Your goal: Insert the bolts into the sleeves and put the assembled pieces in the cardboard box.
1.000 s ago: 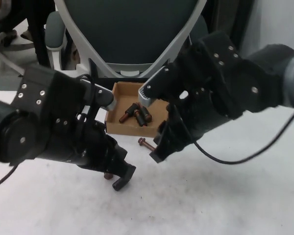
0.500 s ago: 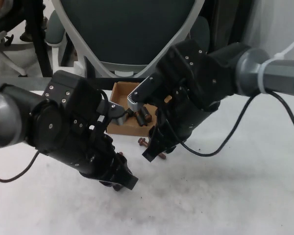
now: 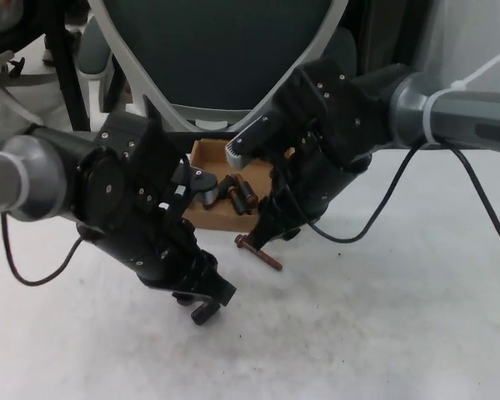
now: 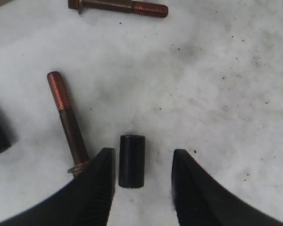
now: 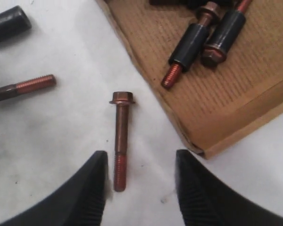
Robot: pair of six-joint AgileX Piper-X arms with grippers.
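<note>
Released: left hand (image 4: 142, 162) over black sleeve (image 4: 132, 161), right hand (image 5: 140, 162) over copper bolt (image 5: 121, 136)
Both look stiff, light, likely slick; pinch each mid-length.

Both black robot arms have come down away from the camera toward the white bench, so more of their length shows in the high view. The right gripper (image 3: 267, 240) has drawn back toward the shallow brown cardboard box (image 3: 202, 157). This uncovers the whole long copper-coloured metal bolt (image 3: 258, 252), where a second ago only its head end showed. The left arm's bulk now hides more of the box's left side.
</note>
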